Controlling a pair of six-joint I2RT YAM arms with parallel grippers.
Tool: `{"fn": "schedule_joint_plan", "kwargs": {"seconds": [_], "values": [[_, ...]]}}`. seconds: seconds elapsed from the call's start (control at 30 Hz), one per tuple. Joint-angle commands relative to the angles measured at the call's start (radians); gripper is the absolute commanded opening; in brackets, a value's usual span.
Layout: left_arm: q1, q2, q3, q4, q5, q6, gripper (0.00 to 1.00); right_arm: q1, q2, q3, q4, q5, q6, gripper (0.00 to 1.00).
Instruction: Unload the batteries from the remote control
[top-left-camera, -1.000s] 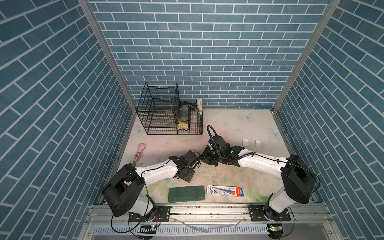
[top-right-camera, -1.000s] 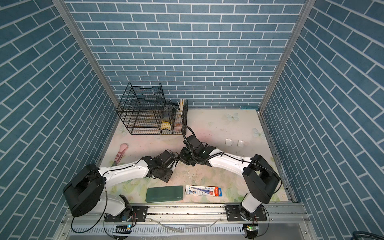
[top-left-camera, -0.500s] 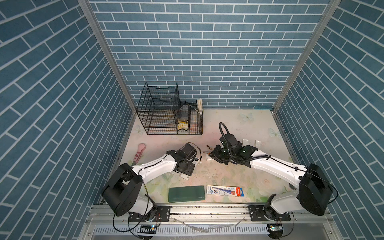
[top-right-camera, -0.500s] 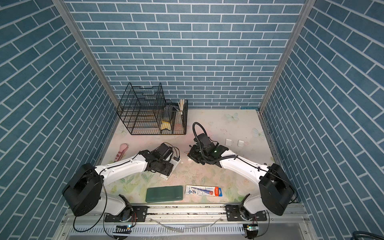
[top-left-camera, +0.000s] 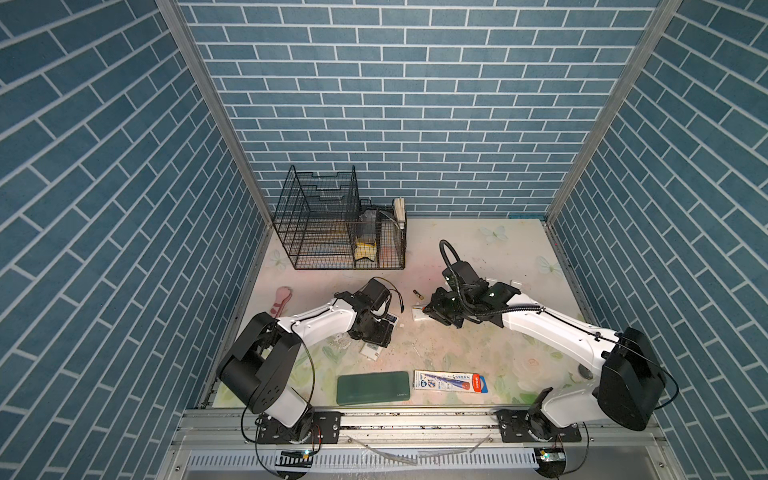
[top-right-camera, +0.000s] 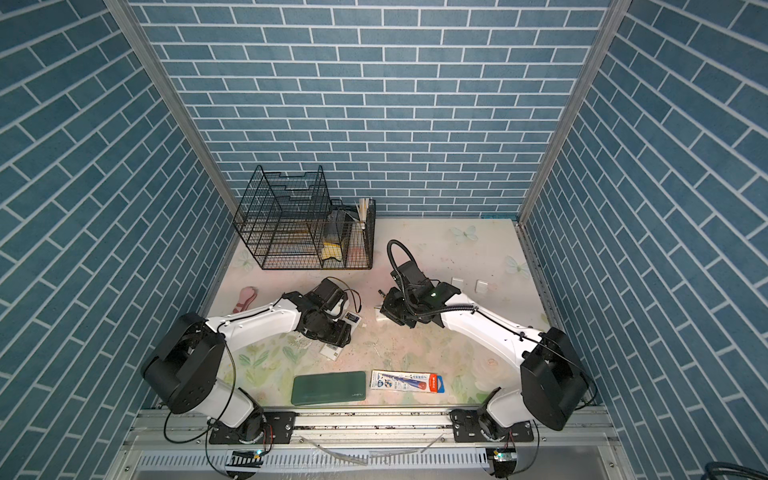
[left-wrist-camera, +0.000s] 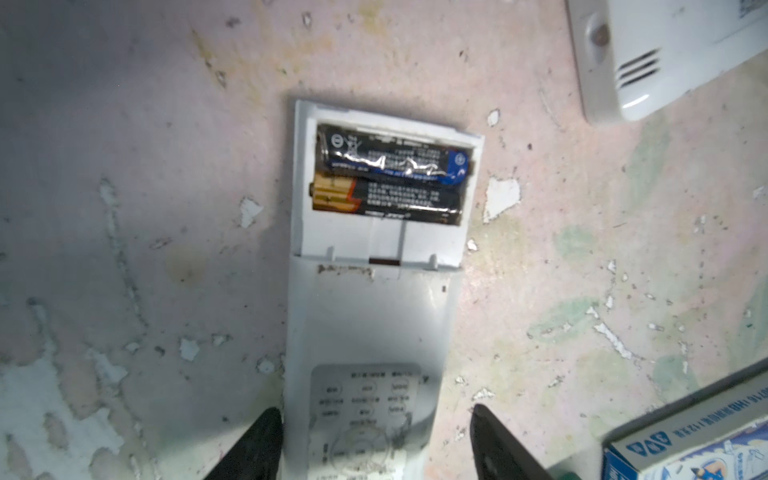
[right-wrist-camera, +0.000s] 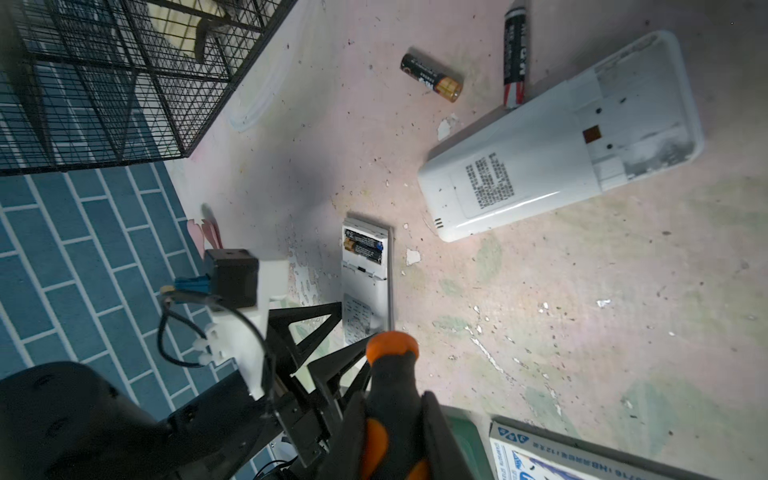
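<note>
Two done: your large remote (right-wrist-camera: 540, 158) lay back-up, bay empty. The gold-tipped battery (right-wrist-camera: 432, 77) and the red-tipped battery (right-wrist-camera: 515, 54) lay loose on the worktop (right-wrist-camera: 540, 332) beside it.
Two left: the small remote (left-wrist-camera: 374, 299) had its cover off. The blue-ended battery (left-wrist-camera: 395, 160) and the gold-ended battery (left-wrist-camera: 386, 199) were seated in the bay, side by side and touching.
Progress: about halfway, by my read. You had both seated cells to lift out yet.
Small remote axis: flat on the worktop, with its length running away from your left claw (left-wrist-camera: 374, 419) and the bay at the far end. In a top view the bay end (top-left-camera: 390, 320) pointed toward the back of the worktop.
Seated cells axis: both lay flat, crosswise to the small remote's length. The gold end and the blue end sat on opposite sides.
Loose cells axis: both flat but not parallel. The red tip pointed at the large remote's edge, touching it or nearly so; I could not tell which.
Left claw: released, with one finger on each side of the small remote's keypad end. A gap showed on one side and it was grasping nothing.
Right claw (right-wrist-camera: 395, 415): clenched on the orange-and-black screwdriver (right-wrist-camera: 392, 361), above the worktop and near the large remote. The screwdriver's tip was not seen.
</note>
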Motion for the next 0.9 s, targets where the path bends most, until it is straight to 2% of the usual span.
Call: {"fn": "schedule_joint_plan", "kwargs": {"seconds": [0.0, 0.17, 0.43, 0.87], "values": [[0.005, 0.017, 0.014, -0.029, -0.027, 0.000, 0.72, -0.004, 0.026, 0.044, -0.002, -0.030, 0.004, 0.00], [0.005, 0.007, -0.021, -0.026, -0.054, -0.010, 0.71, 0.001, 0.070, 0.054, 0.061, -0.064, 0.057, 0.00], [0.005, 0.002, -0.045, -0.008, -0.073, -0.007, 0.62, 0.022, 0.123, 0.091, 0.063, -0.092, 0.102, 0.00], [0.003, 0.008, -0.060, -0.010, -0.124, -0.009, 0.60, 0.065, 0.196, 0.100, 0.134, -0.120, 0.179, 0.00]]}}
